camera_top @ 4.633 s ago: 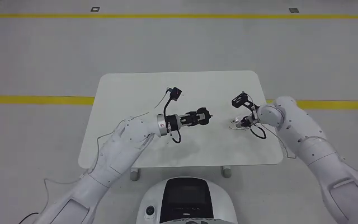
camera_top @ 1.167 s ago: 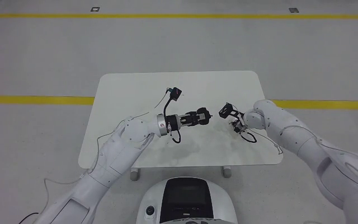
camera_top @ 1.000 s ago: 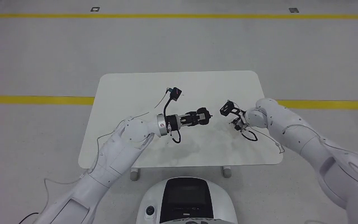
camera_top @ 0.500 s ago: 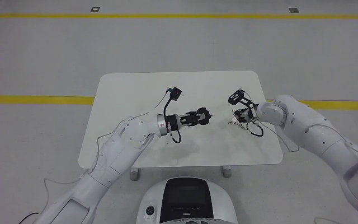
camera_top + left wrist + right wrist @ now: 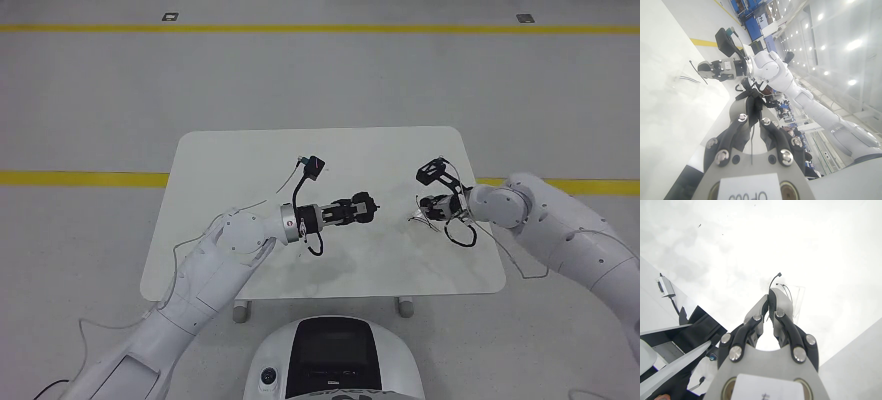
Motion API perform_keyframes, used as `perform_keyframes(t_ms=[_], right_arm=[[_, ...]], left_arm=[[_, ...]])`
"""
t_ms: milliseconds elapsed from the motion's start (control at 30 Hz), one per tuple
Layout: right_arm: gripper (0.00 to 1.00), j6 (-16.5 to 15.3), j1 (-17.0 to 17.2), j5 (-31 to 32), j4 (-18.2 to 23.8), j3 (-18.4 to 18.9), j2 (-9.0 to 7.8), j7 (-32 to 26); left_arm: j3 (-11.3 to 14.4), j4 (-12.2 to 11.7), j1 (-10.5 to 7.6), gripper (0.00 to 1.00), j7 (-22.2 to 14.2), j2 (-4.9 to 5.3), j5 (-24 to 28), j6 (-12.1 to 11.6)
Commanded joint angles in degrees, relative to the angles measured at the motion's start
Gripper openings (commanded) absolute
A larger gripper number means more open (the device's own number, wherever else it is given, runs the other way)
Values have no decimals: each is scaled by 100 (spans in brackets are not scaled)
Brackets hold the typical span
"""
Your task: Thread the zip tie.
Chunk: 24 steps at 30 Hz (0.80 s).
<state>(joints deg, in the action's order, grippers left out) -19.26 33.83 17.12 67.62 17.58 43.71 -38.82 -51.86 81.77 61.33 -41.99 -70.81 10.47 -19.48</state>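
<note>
I have the right gripper (image 5: 769,300) clamped on a zip tie (image 5: 774,278), left gripper (image 5: 753,102) closed on a thin black strip (image 5: 752,144); well apart, nothing threaded yet

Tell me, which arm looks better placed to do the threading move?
Right, probably. The right gripper is shut on the zip tie, whose head sticks out free. The left gripper, shut on a thin black strand, merely points toward it.

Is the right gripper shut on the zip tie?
Shut on it: the right gripper has its pads together, with the black zip tie pinched between them and its head sticking out past the tips.
</note>
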Motion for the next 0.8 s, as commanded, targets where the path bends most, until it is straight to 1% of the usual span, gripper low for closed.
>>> perform_keyframes(t_ms=[0,67,133,167,267,300,433,567,633,767], right_arm=[[0,187,111,-117,-18,127,-6,432],[0,185,297,-441,-9,337,-50,957],[0,127,475,-589,47,493,-109,1328],[0,94,602,-573,119,592,-157,1625],[0,39,919,-516,334,796,-269,2218],[0,19,1069,-488,447,891,-319,2496],[0,-22,1488,-373,795,1177,-464,3104],[0,-12,1789,-241,1039,1438,-551,3548],[0,-22,1895,-346,1137,1525,-553,3723],[0,-22,1895,-346,1137,1525,-553,3723]], left_arm=[[0,0,0,0,0,0,0,0],[0,0,0,0,0,0,0,0],[0,0,0,0,0,0,0,0],[0,0,0,0,0,0,0,0],[0,0,0,0,0,0,0,0],[0,0,0,0,0,0,0,0],[0,0,0,0,0,0,0,0],[0,0,0,0,0,0,0,0],[0,0,0,0,0,0,0,0],[0,0,0,0,0,0,0,0]])
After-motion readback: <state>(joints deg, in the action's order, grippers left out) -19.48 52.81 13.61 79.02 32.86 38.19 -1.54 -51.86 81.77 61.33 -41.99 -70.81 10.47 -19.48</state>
